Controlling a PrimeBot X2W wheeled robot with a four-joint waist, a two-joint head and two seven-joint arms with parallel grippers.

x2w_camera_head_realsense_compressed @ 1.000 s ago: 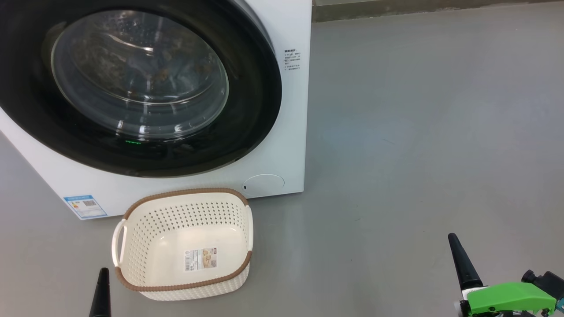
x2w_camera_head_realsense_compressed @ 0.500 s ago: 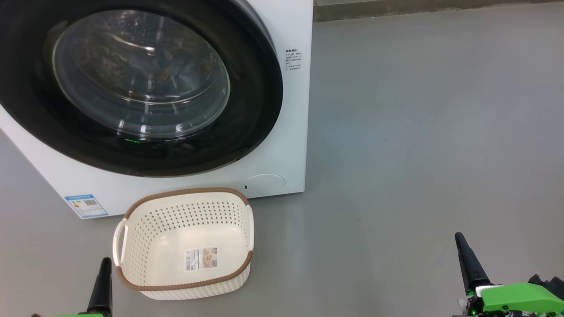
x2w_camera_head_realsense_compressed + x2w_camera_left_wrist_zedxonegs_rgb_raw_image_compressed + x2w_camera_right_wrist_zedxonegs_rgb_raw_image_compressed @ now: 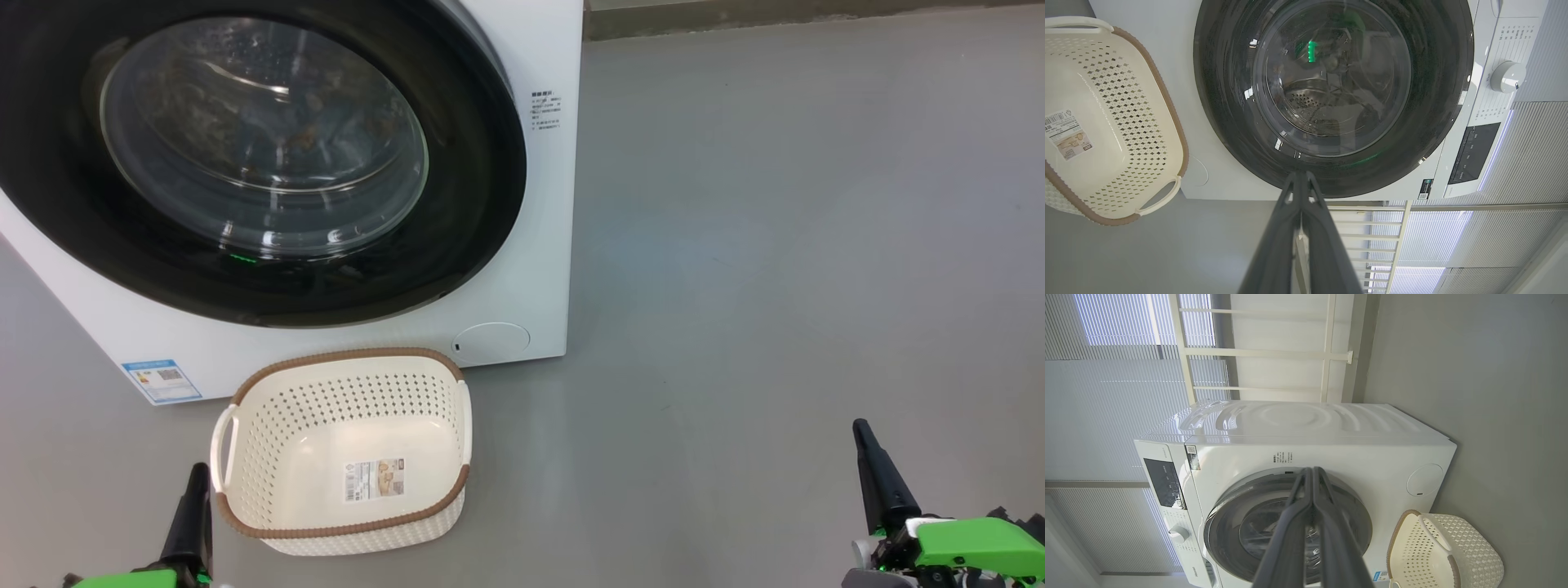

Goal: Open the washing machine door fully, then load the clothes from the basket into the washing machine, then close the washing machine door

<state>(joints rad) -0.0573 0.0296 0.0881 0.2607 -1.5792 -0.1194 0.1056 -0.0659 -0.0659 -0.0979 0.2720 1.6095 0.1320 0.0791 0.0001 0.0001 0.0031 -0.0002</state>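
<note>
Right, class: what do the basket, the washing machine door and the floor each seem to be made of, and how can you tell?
Basket: likely moulded plastic, cream, slightly glossy; punched holes, and a brown rim moulded to look woven.
Washing machine door: clear glass bowl, it seems, in a glossy black rim, probably plastic; both show reflections.
Floor: smooth matt grey, perhaps coated concrete.
</note>
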